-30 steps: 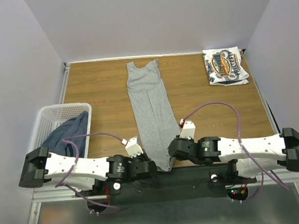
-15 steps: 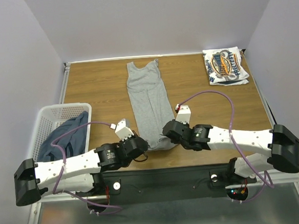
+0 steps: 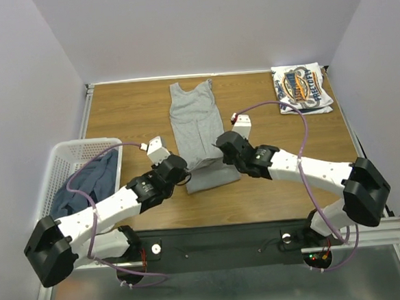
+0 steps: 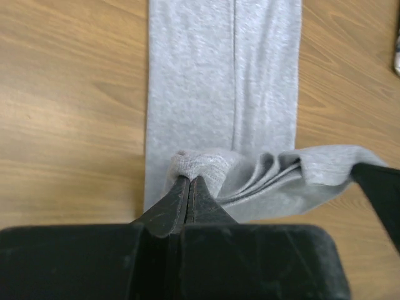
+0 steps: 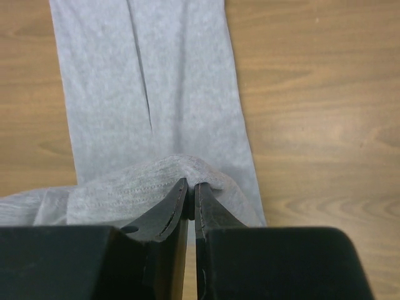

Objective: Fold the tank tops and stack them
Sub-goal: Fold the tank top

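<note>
Progress: roughly a third done. White cloth tank top with blue-and-orange logo [image 3: 303, 89] lies folded at the far right corner of the brown wooden worktop [image 3: 129, 114]. That one looks finished and marks the likely stack spot.

Soft plain light grey tank top [image 3: 196, 119] lies lengthwise down the middle of the worktop, straps toward the far edge, with its lengthwise folds apparently in place. Its crosswise fold is in progress: the hem is raised and doubled over the lower body.

Left hand [image 4: 189, 181] is pinched tight on the left hem corner. Right hand [image 5: 191, 187] is clamped narrow on the right hem corner.

Dark slate blue tank top [image 3: 86, 185] sits crumpled in the white plastic lattice basket [image 3: 83, 142] at the near left edge, not started. Left to do: land this fold, stack the grey tank top, then fold and stack the blue one.

Versus a second ago: both hands were at the near edge with the grey tank top stretched full length. Now they are near mid-worktop with the hem carried toward the far edge, and the visible length is shorter. White top and basket are unchanged.
</note>
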Tool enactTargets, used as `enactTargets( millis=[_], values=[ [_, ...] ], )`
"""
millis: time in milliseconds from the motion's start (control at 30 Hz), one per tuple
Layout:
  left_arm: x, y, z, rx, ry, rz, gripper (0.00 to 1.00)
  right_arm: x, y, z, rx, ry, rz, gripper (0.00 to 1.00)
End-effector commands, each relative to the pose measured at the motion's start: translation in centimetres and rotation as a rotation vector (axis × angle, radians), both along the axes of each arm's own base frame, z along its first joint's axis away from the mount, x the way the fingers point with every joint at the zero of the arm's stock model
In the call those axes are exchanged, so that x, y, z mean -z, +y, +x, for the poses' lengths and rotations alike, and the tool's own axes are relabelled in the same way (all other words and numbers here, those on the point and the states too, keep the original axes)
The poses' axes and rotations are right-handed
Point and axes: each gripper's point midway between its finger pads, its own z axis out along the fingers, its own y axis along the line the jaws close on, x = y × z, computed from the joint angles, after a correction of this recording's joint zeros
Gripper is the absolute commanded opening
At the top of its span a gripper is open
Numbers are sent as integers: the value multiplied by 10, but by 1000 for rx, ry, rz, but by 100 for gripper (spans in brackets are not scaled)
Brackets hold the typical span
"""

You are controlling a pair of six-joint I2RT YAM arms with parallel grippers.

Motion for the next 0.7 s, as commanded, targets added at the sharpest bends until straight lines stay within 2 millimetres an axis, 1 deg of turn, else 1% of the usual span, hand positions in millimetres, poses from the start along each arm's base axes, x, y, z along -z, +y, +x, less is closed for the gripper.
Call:
enactTargets(
  millis=[0,33,67,100,133,167,200,233,267,300,333,367,400,433,467,500,533,567,600,667],
  values=[
    [-36,-8,34,19,-102,8,0,-31,14,41,-19,-90,58,10],
    [-31,-3,43,7,-90,34,0,-24,15,48,-20,-77,42,10],
    [-38,-4,51,1,-101,26,0,-25,11,57,-4,-80,44,10],
    [-39,-2,57,-10,-103,29,0,-30,13,66,-5,-93,54,9],
    [-40,0,68,-19,-106,34,0,-28,14,76,-8,-82,59,9],
    [-39,3,73,-26,-101,40,0,-22,14,79,-11,-73,55,8],
    [-34,3,77,-24,-85,51,0,-26,20,85,-26,-79,76,8],
    [-36,4,84,-29,-93,50,0,-25,20,90,-25,-79,78,8],
    [-43,8,95,-47,-109,44,0,-16,19,95,-23,-61,64,8],
    [-41,9,100,-50,-105,49,0,-16,22,100,-29,-62,71,8],
    [-33,8,104,-42,-84,59,0,-19,26,105,-35,-65,82,8],
    [-37,7,111,-45,-93,56,0,-18,26,111,-31,-64,82,8],
    [-35,12,117,-58,-86,67,0,-8,29,115,-34,-50,71,7],
    [-26,12,121,-53,-65,76,0,-12,34,120,-42,-54,83,7],
    [-28,12,127,-58,-69,73,0,-3,35,125,-40,-42,71,7],
    [-27,18,133,-75,-69,77,0,2,36,129,-39,-35,68,7],
    [-18,18,136,-70,-53,84,0,-2,41,134,-45,-40,81,7],
    [-19,18,143,-67,-62,73,0,1,41,137,-42,-35,78,7],
    [-16,18,147,-58,-61,73,0,9,41,141,-33,-24,68,7],
    [-6,23,160,-53,-47,90,3,12,40,147,-19,-24,66,8]
  ],
)
